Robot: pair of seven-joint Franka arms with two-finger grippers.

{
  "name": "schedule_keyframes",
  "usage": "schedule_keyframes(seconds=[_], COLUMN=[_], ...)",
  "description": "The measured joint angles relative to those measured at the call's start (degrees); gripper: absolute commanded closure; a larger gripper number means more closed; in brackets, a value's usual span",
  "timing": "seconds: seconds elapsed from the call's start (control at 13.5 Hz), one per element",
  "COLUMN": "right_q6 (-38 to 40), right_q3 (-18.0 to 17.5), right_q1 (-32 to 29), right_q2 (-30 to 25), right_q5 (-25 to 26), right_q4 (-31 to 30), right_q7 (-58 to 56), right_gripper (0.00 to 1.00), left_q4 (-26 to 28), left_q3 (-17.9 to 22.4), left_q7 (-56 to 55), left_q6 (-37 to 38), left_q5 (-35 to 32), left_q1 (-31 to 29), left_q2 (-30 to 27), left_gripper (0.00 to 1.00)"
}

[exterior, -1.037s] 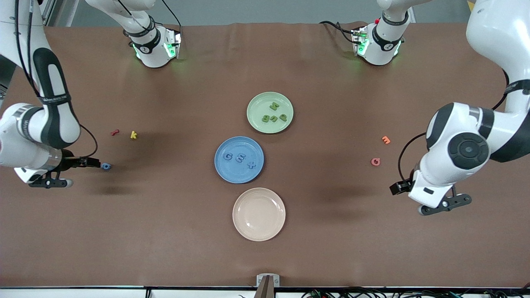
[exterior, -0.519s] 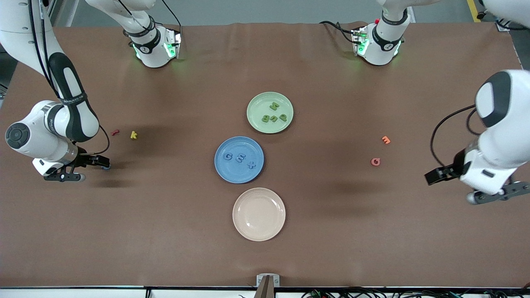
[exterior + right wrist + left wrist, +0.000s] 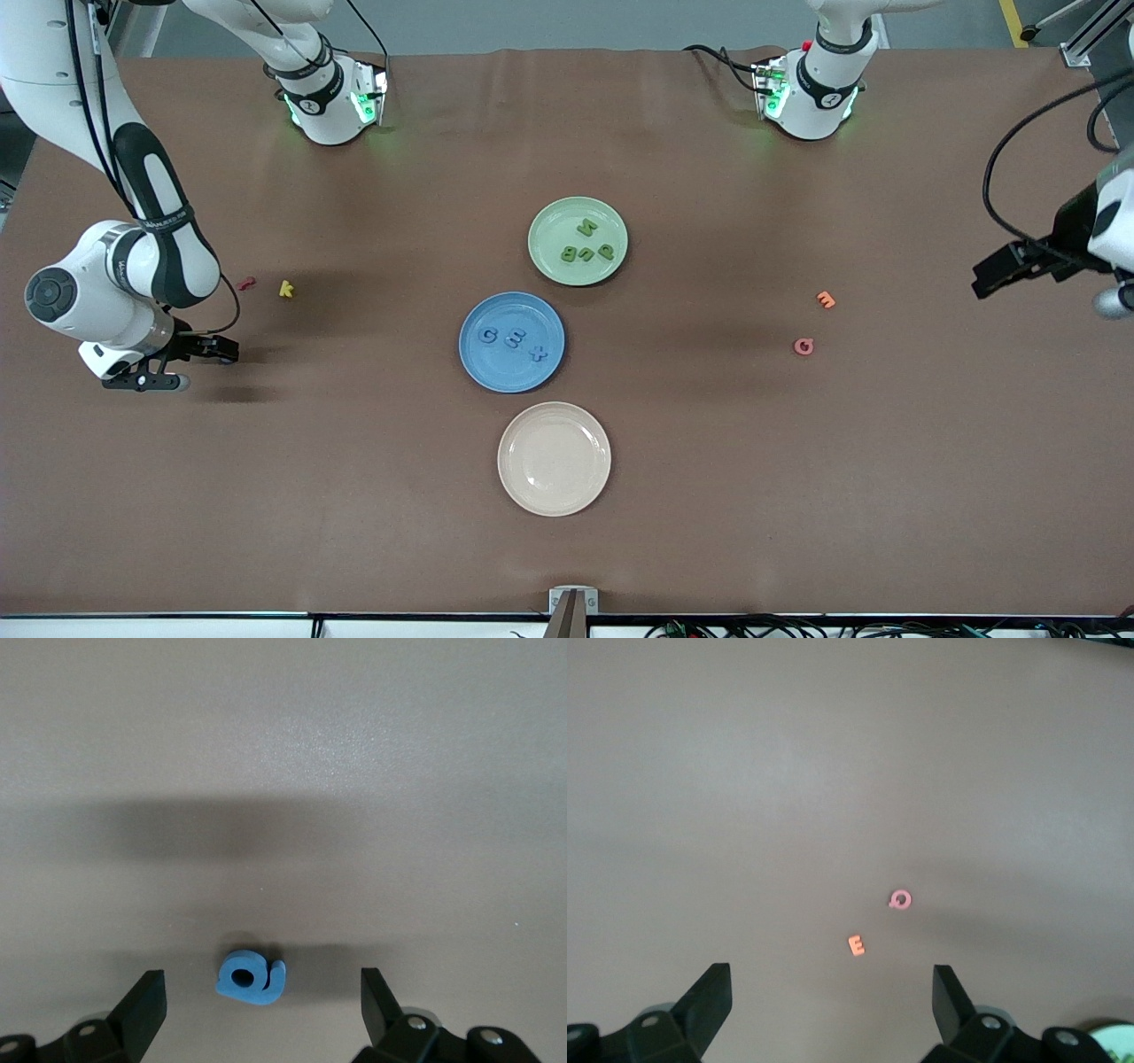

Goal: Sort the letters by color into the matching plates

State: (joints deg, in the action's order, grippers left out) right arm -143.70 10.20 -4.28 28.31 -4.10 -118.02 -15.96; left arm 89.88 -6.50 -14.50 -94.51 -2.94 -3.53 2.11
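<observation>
Beside red letter (image 3: 245, 283): yellow letter (image 3: 285, 288).

Brown cloth-covered table (image 3: 797, 514), grey floor strip at top, cables along the near edge

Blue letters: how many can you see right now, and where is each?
4. The G, E and x lie on the blue plate. The a lies on the table between the open right gripper's fingers.

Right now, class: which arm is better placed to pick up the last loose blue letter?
The right. Its open right gripper straddles the blue letter a, while the left gripper waits open at its own table end.
</observation>
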Motion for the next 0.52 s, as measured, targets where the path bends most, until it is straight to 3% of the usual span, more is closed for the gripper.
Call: schedule_keyframes(seconds=[0.22,0.52], right_q6=[-0.06,-0.07], right_q3=[-0.05,-0.08], right_q1=[0.0,0.0], right_q2=[0.87,1.32], right_q5=[0.0,0.0], right_q4=[0.26,0.56], right_q7=[0.01,0.01], right_gripper=[0.2,0.27], left_q4=[4.2,5.78], left_q3=[0.08,0.07], left_q7=[1.98,6.27], left_q6=[2.96,4.9], left_q5=[2.44,4.11], left_q1=[0.0,0.36], left_q2=[-5.46,-8.03], left_gripper=[0.0,0.0])
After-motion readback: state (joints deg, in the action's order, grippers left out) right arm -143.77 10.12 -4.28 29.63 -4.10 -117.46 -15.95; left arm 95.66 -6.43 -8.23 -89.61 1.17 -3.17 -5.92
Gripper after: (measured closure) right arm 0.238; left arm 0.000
